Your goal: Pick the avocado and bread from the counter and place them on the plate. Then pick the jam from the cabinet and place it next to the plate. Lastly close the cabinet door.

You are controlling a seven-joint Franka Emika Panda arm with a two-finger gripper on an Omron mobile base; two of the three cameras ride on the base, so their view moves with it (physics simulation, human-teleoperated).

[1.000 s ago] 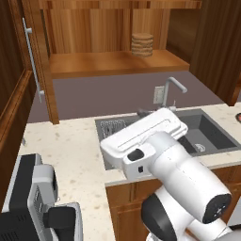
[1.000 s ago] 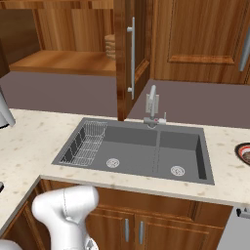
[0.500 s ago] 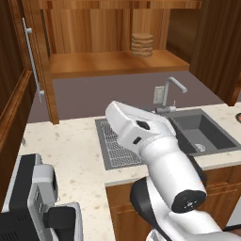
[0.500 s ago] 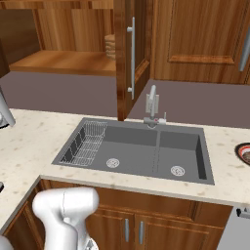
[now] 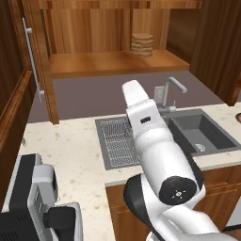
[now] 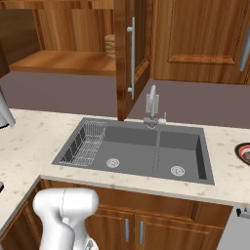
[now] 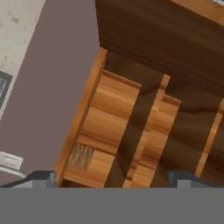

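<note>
My gripper (image 7: 113,179) is open, its two dark fingertips (image 7: 41,178) spread wide with nothing between them. It looks into the open cabinet (image 5: 108,28), whose wooden shelf (image 5: 113,63) carries the jam (image 5: 142,44), a tan ribbed jar that also shows as jam (image 6: 110,44) and jam (image 7: 81,156). One cabinet door (image 6: 128,53) with a long silver handle stands open, and so does the left cabinet door (image 5: 40,61). The plate (image 6: 242,151) is cut off at the right edge of the counter (image 6: 29,141). Avocado and bread are out of view.
A grey double sink (image 6: 146,151) with a wire rack (image 6: 88,144) and a faucet (image 6: 153,105) lies below the cabinet. My white arm (image 5: 150,141) rises over the sink's front. A black and grey appliance (image 5: 33,197) stands at the counter's lower left.
My arm has swung up from lying low across the sink to standing upright, turned toward the cabinet. The gripper has stayed open.
</note>
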